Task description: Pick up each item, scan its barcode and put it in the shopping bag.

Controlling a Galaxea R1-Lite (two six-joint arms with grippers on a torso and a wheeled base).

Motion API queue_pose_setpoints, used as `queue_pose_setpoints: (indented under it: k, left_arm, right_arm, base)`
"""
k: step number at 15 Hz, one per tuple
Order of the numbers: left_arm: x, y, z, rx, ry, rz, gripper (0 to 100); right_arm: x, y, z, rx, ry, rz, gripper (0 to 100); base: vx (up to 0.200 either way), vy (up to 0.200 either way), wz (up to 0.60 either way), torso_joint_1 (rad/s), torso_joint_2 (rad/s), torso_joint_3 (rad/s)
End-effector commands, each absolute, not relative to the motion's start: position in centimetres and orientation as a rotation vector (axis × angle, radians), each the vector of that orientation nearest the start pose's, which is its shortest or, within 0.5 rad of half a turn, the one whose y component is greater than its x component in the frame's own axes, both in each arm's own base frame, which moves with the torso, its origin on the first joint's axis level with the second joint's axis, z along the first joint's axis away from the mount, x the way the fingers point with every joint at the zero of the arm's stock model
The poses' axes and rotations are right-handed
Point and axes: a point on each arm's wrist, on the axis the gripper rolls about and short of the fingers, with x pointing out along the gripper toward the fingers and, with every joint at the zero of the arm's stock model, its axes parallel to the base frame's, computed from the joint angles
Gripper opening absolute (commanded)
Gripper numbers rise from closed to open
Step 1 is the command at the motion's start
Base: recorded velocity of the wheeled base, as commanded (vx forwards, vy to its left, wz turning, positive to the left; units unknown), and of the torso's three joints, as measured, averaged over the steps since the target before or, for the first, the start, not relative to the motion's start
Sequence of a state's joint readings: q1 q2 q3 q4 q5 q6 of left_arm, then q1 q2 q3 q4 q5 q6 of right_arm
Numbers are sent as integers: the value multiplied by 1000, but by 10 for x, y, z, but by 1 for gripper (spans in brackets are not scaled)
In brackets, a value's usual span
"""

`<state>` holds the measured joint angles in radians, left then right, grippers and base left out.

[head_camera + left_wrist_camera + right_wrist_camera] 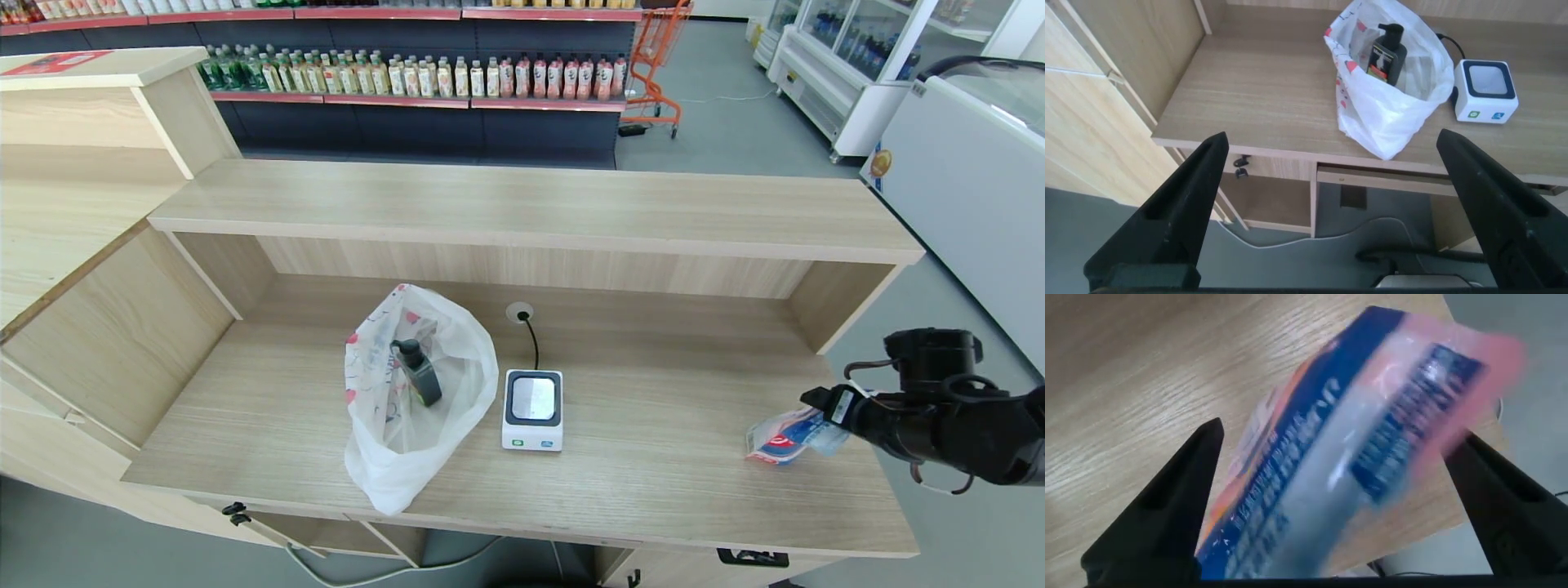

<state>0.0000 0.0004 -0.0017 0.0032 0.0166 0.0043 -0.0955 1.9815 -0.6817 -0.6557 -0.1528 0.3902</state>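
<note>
At the lower right of the head view, the right claw [820, 400] is spread wide around a blue-and-pink packet [780, 438], which lies between its fingers near the right edge of the surface [653, 482]. The left claw [1333, 139] is spread too. The shopping bag [412, 425], at centre left, holds a dark bottle [420, 376].

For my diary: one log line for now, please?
right gripper open around packet | bottle in shopping bag | scanner beside bag | left gripper open
</note>
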Motion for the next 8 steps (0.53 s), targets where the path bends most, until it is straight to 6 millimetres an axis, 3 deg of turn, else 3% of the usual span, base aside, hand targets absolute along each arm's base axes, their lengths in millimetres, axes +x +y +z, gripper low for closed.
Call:
queue_pose_setpoints:
  k: [1, 2, 5, 8]
  left_arm:
    - [-23, 0, 76, 5, 2, 17, 100]
    - [-23, 0, 76, 5, 2, 17, 100]
    - [-23, 0, 76, 5, 2, 17, 100]
    - [-23, 0, 76, 5, 2, 17, 100]
  right_arm:
    - [343, -22, 34, 334, 648, -332, 100]
    - [348, -18, 30, 330, 651, -323, 0]
    - [353, -9, 16, 292, 685, -297, 0]
    - [354, -3, 20, 256, 650, -264, 0]
  base:
    - [0, 0, 0, 0, 0, 0]
    - [0, 0, 0, 0, 0, 0]
    - [0, 0, 0, 0, 0, 0]
    - [0, 0, 0, 0, 0, 0]
